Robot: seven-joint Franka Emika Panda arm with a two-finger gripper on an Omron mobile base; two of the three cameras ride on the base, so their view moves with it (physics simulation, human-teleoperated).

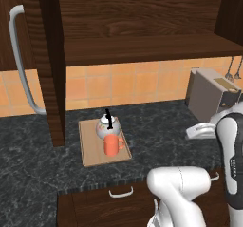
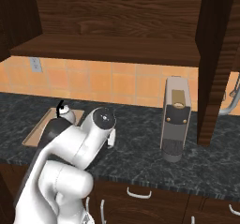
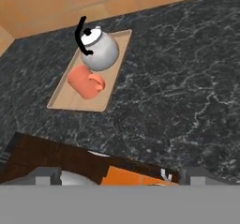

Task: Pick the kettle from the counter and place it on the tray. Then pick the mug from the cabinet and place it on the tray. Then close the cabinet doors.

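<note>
Kettle and mug together on the tray, cupboard doors open.

The white kettle (image 1: 107, 125) with its black handle stands at the back of the light-wood tray (image 1: 88, 147), and the orange mug (image 1: 112, 145) stands just in front of it, touching or nearly so. The tray lies flat on the dark marbled tabletop (image 1: 156, 131), near the tiled wall. Above it, the dark wood cabinet (image 1: 142, 45) has both doors swung out: the left door (image 1: 45, 60) hangs over the tabletop beside the tray, the right door (image 2: 213, 63) beyond the grey coffee machine (image 1: 211, 93). In the hand view the gripper (image 3: 119, 178) looks down at the tray from well apart, its two fingertips (image 3: 44, 175) spread wide and holding nothing.
</note>
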